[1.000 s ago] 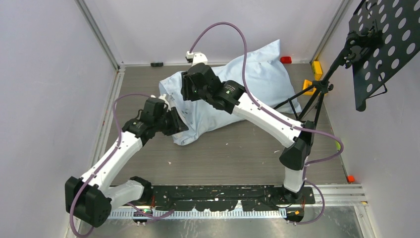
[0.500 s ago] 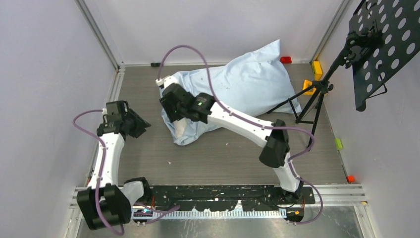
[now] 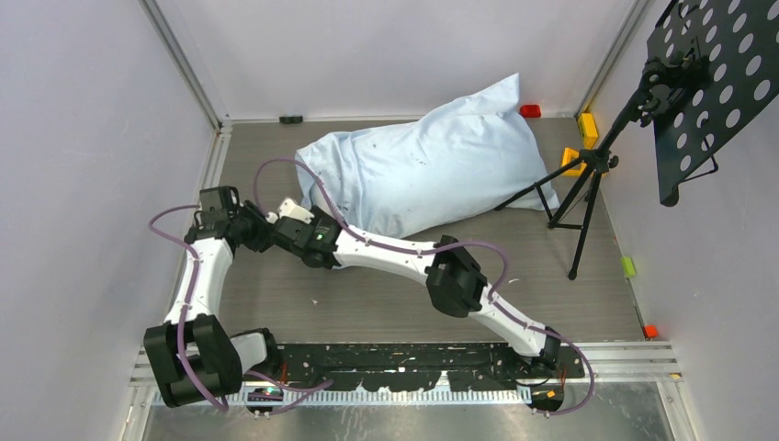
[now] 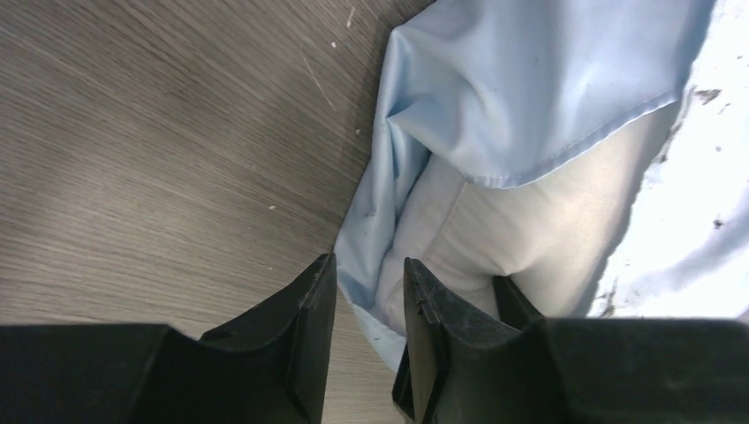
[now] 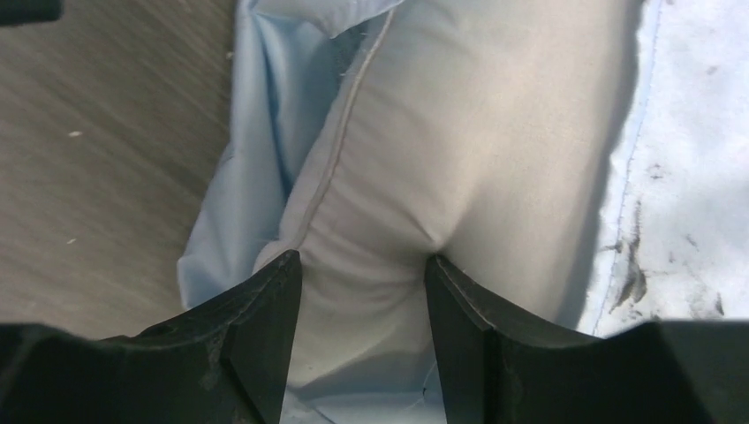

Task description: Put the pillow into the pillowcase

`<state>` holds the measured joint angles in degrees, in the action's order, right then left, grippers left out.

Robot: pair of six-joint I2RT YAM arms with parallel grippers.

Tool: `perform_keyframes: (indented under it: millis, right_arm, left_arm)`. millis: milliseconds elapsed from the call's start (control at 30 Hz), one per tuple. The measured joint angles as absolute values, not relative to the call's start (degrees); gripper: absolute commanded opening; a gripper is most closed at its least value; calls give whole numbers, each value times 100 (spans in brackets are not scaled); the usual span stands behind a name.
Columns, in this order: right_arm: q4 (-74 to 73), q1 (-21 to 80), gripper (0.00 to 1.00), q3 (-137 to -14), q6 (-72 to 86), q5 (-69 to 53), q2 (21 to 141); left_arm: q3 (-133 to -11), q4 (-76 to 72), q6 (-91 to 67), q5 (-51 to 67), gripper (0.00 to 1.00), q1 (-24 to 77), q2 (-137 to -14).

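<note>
Two grippers sit at the 8 o'clock corner of the pillowcase (image 3: 432,170), which lies stuffed toward 12 o'clock on the table (image 3: 386,294). My left gripper (image 4: 368,265) has its jaws narrowly parted, with the blue hem just beyond them at 1 o'clock. My right gripper (image 5: 362,261) is spread wider. The white pillow (image 5: 459,159) shows in the case's mouth at its 12 o'clock; whether they touch, I cannot tell.
</note>
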<state>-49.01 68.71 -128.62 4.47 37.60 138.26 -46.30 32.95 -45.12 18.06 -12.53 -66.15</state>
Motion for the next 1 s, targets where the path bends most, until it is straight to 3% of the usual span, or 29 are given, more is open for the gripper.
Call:
perform_keyframes:
  millis: [233,400,467,567,633,800,1000]
  right_arm:
    - [-4901,7041,69,-12916,252,4869,14005]
    - [-4864,7026,66,-12890,309,4890,14051]
    - [-4840,6976,51,-12825,423,4692,14051]
    - [-4790,6834,15,-12652,613,4265,14049]
    - [-4716,6707,1,-12457,779,3946,14018]
    - [-4185,6287,0,-11614,1505,2783,13413]
    - [-3210,5690,0,-10285,2519,1487,12274]
  left_arm:
    - [-4442,3194,-4556,1859,36,-1278,-6630]
    - [-4392,3142,-4589,1874,39,-1280,-6700]
    - [-4390,3109,-4591,1914,41,-1278,-6737]
    - [-4390,3013,-4609,1997,42,-1278,-6781]
    - [-4390,2926,-4622,2091,43,-1275,-6825]
    - [-4392,2733,-4650,2145,42,-1020,-6984]
    - [-4617,2565,-4803,1813,40,25,-7336]
